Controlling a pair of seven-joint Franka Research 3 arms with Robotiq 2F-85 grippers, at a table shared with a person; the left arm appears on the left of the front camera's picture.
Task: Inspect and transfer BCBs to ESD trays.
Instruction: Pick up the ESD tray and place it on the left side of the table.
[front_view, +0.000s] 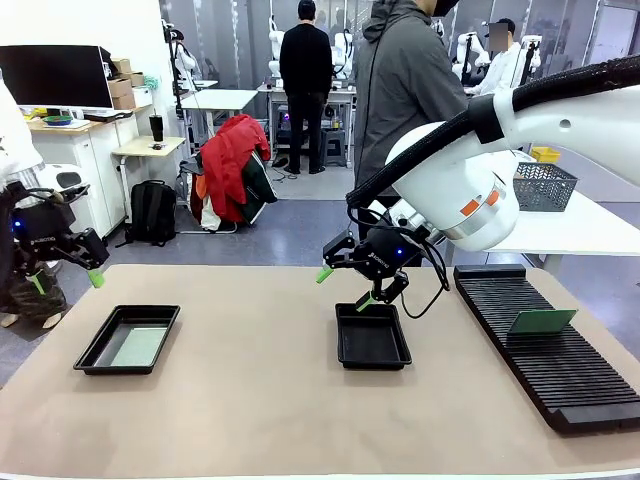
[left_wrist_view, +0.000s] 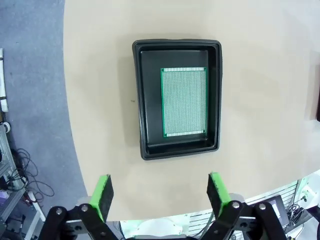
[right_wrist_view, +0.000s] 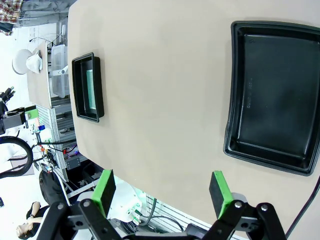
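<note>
BCB (left_wrist_view: 183, 101) in tray (left_wrist_view: 140, 100), apart from left tool (left_wrist_view: 160, 187)

No legible text or labels

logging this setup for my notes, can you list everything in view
table: 1, tan, foreground
trays: 2, black, one on the table's left side, one mid-table and empty
boards: 2, green, one flat in the left tray, one propped in the rack
rack: 1, black, slotted, on the table's right side
basket: 1, grey mesh, on a white table behind right
backpack: 1, black, on the floor behind left
people: 3, one in a grey hoodie, one in black, one in white, at the far side
left gripper: 1, black with green pads, open, raised at the table's left end
right gripper: 1, black with green pads, open, above the empty tray
</note>
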